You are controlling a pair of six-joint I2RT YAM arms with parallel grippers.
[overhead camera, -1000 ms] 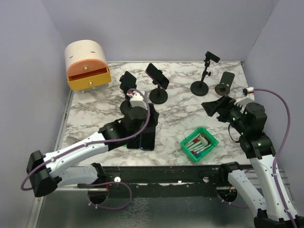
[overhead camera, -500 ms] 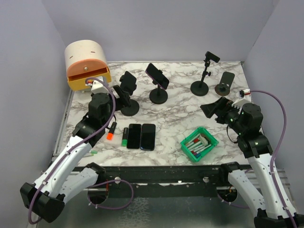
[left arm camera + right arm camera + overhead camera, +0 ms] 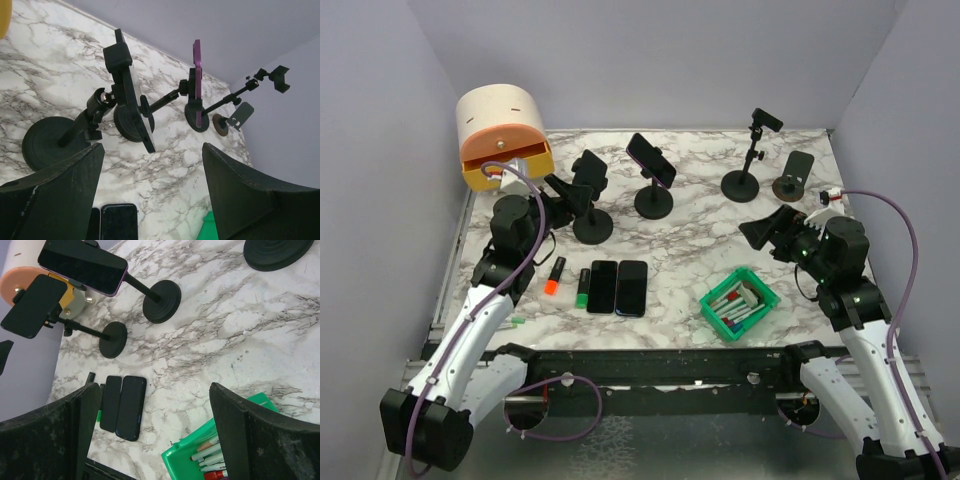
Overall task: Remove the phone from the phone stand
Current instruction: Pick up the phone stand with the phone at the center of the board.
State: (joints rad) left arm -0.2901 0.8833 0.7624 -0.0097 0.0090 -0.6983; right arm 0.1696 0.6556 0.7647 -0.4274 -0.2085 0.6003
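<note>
A purple phone (image 3: pixel 651 158) sits clamped in the middle phone stand (image 3: pixel 654 202); it shows edge-on in the left wrist view (image 3: pixel 196 75) and face-on in the right wrist view (image 3: pixel 82 266). The left stand (image 3: pixel 592 226) carries a black slab in its clamp (image 3: pixel 131 102). My left gripper (image 3: pixel 562 193) is open and empty, just left of that stand, facing it (image 3: pixel 152 160). My right gripper (image 3: pixel 767 230) is open and empty above the table's right side (image 3: pixel 155 387).
Two dark phones (image 3: pixel 618 287) lie flat near the front, with an orange marker (image 3: pixel 553 277) and a green marker (image 3: pixel 583 288) beside them. A green bin (image 3: pixel 739 303) holds markers. Two more stands (image 3: pixel 741 184) (image 3: pixel 792 175) stand at the back right. An orange drawer unit (image 3: pixel 503 135) sits back left.
My left arm has swung away from above the flat phones, back and left, and now faces the left stand. My right gripper has barely moved.
</note>
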